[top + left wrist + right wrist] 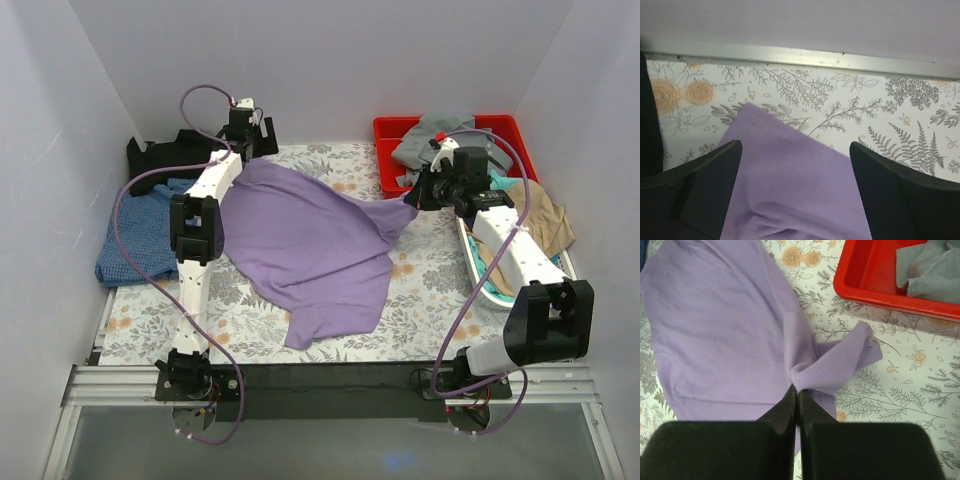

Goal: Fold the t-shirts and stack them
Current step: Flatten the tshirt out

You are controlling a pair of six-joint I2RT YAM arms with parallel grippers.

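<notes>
While right hand [797, 390] pinches lilac shirt [715, 330] fold tight, left hand [795, 147] gapes wide over shirt corner, gripping nothing.

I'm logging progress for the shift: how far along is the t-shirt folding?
Nothing looks finished: no neat stack shows. In hand: the lilac t-shirt lies spread unfolded on the table; the right claw is shut on a bunch of its edge, the left claw hangs open over its far corner. Left: folding it, then the blue checked t-shirt and black t-shirt rumpled at the left, and stacking all three.
</notes>
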